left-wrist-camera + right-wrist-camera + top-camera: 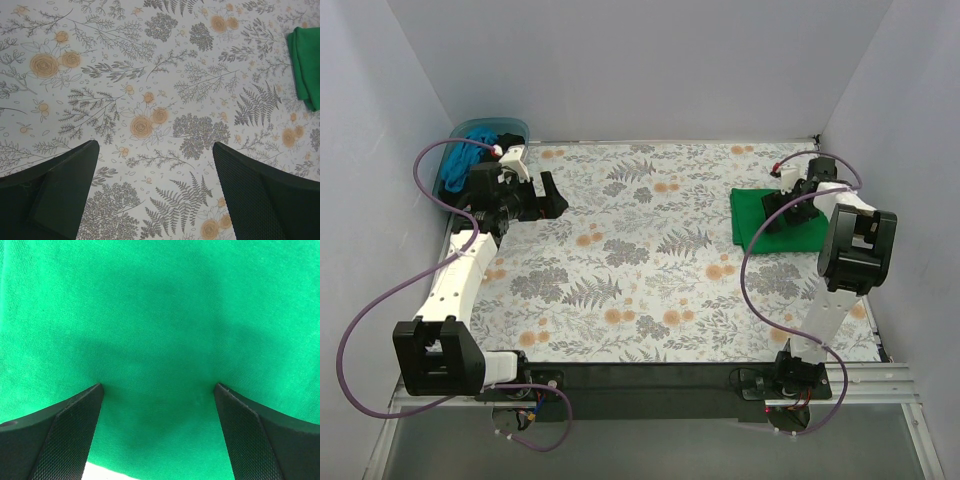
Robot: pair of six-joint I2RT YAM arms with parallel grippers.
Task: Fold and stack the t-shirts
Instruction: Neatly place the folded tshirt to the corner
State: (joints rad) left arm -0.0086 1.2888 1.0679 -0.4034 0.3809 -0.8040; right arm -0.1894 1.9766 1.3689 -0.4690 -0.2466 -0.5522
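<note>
A folded bright green t-shirt (755, 215) lies flat at the right side of the floral tablecloth (640, 260). My right gripper (788, 205) is open and presses low on it; the right wrist view is filled with green fabric (160, 315) between the spread fingers (65, 430). My left gripper (548, 195) is open and empty above the far left of the cloth. The left wrist view shows bare tablecloth (150, 100) between its fingers (260, 195) and the green shirt's edge (305, 65) at right. Teal-blue (455, 165) and black (508, 137) shirts lie in the tub.
The pale blue plastic tub (490, 127) stands at the far left corner, behind the left arm. Purple cables (380, 300) loop beside both arms. Grey walls close in the table on three sides. The dark front rail (640, 378) holds the arm bases.
</note>
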